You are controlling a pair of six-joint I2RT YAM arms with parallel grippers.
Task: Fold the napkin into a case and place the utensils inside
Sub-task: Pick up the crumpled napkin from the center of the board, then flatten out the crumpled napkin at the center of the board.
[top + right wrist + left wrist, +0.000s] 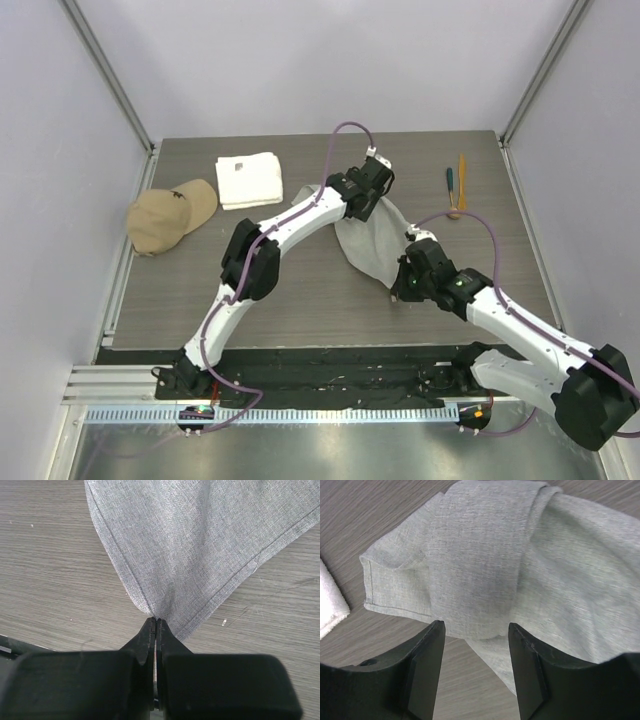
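We see the thin, light-grey cloth napkin [372, 240] [480, 570] [200, 540] lying crumpled and partly folded over itself on the dark wood-grain table [300, 300]. It is not a narrow pocket yet.

The left gripper [366, 208] [475, 630] hovers at the napkin's far end. Its 2 black fingers [425, 670] stand apart and released, and the cloth's folded edge lies just beyond their tips, with nothing between them.

The right gripper [398, 290] [156, 620] is at the napkin's near corner. Its jaws are clenched on that corner, and the cloth fans out from the pinch.

To the right of the napkin, apart from it, lie the slim dark teal-handled utensil [450, 185] and the orange-yellow stick [461, 172], side by side. To the left of the napkin sits the thick white square towel [249, 180], and further left the tan cap [170, 215].
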